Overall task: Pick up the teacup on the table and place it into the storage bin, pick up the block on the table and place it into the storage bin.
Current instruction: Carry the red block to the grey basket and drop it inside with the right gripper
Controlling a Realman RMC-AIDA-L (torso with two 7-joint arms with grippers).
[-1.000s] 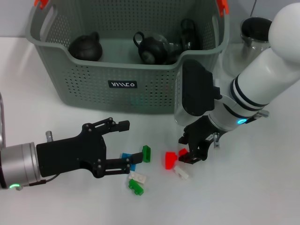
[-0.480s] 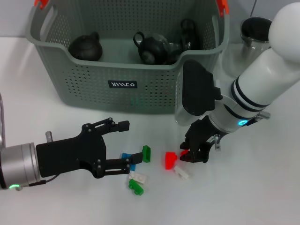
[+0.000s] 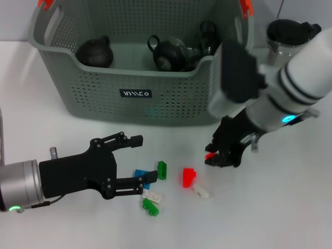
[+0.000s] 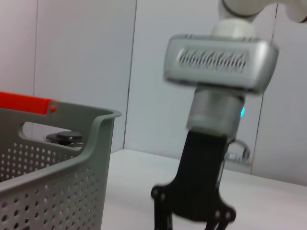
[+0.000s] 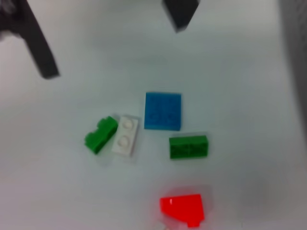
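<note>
Bin point(image 3: 140, 91): grey-green perforated basket at the 12 o'clock end of the table point(image 3: 290, 207); orange clips on its handles; also in the left wrist view point(image 4: 53, 163).
Bin contents: three dark teapot-like vessels on the floor, one at 9 o'clock point(image 3: 95, 52), two touching near 3 o'clock point(image 3: 168, 53) point(image 3: 206, 39).
Small red block point(image 3: 209, 155): pinched in the right gripper, off the table, just in front of the bin's 5 o'clock corner.
Right gripper point(image 3: 224, 154): jaws closed on the small red block, pointing down, raised above the block cluster.
Left gripper point(image 3: 139, 163): low over the table at 7 o'clock from the bin, jaws spread wide, holding nothing; lower finger partly hiding the blue block in the head view.
Blocks on table: big red point(image 3: 188, 177), white point(image 3: 201, 191) touching it at 5 o'clock; green point(image 3: 162, 169); blue point(image 3: 141, 174); white point(image 3: 152, 196) and green point(image 3: 150, 207) pair at 6 o'clock.
Right wrist view: blue point(image 5: 163, 110), green point(image 5: 188, 146), white point(image 5: 125, 135) touching green point(image 5: 100, 134), red point(image 5: 183, 209).
Pitcher point(image 3: 282, 35): black-lidded glass, at 3 o'clock from the bin.
</note>
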